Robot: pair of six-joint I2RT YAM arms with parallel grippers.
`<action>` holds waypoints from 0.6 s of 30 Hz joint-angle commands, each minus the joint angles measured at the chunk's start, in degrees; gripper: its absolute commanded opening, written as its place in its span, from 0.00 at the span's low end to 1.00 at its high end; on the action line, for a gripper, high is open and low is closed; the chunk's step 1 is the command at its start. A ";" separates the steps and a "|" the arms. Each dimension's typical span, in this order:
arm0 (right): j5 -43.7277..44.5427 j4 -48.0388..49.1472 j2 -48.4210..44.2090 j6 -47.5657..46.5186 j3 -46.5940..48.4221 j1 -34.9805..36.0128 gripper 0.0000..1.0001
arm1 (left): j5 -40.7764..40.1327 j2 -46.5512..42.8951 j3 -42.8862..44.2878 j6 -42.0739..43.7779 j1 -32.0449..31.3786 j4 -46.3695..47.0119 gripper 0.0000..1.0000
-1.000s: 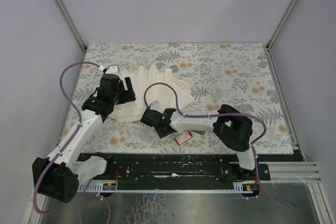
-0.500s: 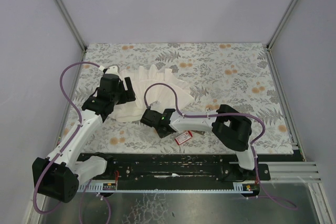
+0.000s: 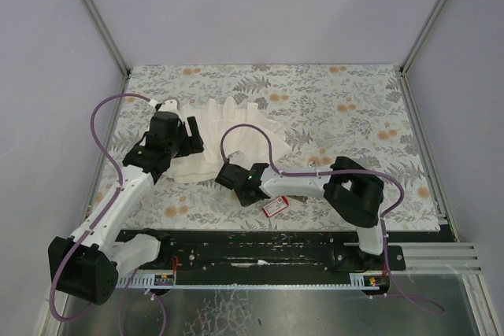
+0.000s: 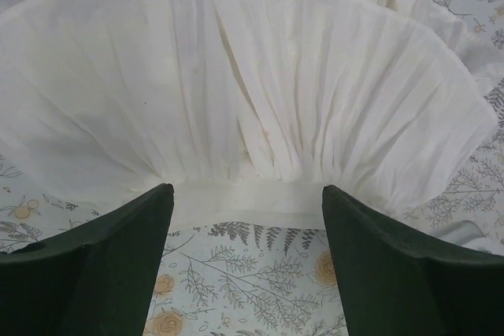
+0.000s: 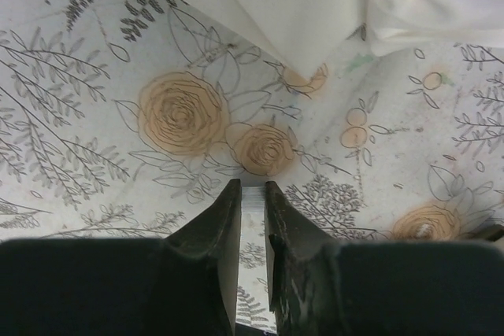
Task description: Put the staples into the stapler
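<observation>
My right gripper (image 5: 252, 188) is low over the floral table cover, shut on a short silvery strip of staples (image 5: 253, 196) pinched between its tips. From above, that gripper (image 3: 225, 176) sits just left of the red staple box (image 3: 275, 207), which lies on the cover. My left gripper (image 4: 246, 194) is open, its two dark fingers (image 4: 138, 257) straddling the near hem of the white pleated cloth (image 4: 260, 92) with nothing between them. In the top view it (image 3: 186, 138) hovers at the cloth's left edge. The stapler shows only partly, beside the red staple box under my right arm.
The white pleated cloth (image 3: 232, 135) fans out across the left middle of the table cover (image 3: 354, 108). Purple cables loop over both arms. A black rail (image 3: 260, 245) runs along the near edge, and grey walls close in the sides and the back.
My right gripper's jaws have closed down onto the staple strip, and its wrist has shifted slightly to the right. The left arm has barely moved.
</observation>
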 commanded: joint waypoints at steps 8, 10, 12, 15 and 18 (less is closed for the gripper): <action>-0.87 1.26 -21.96 -6.17 -4.36 -5.85 0.19 | 9.46 -0.27 -3.53 -4.61 -2.43 6.74 0.72; -1.62 1.16 -26.17 -7.36 -6.08 -8.12 0.19 | 9.44 -0.34 -4.04 -6.69 -5.73 8.17 0.71; -3.20 0.72 -30.14 -8.60 -8.41 -11.25 0.19 | 9.34 0.21 -4.44 -9.41 -10.10 10.04 0.71; -5.44 0.95 -35.58 -10.09 -12.84 -17.05 0.19 | 8.98 2.01 -5.09 -13.30 -17.72 14.62 0.71; -7.99 1.69 -39.37 -11.30 -17.31 -23.16 0.19 | 8.50 5.78 -5.15 -16.49 -25.35 21.01 0.71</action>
